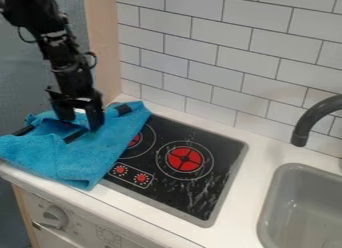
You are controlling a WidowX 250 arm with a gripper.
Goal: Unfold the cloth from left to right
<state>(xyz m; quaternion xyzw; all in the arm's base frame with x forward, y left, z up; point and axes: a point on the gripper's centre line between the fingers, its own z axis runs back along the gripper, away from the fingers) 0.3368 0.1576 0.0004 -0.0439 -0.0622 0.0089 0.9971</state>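
White counter [246,197], black hob [157,167] | blue cloth [70,159] lies rumpled over hob's left side | gripper [79,123] released, fingers parted at cloth | judged best: pinch upper layer only, lift slightly, draw right slowly, lay flat

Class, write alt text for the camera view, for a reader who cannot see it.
A black robot gripper, jaws apart, hangs over a rumpled blue cloth partly covering a black toy cooktop, with a grey sink at the picture's right.
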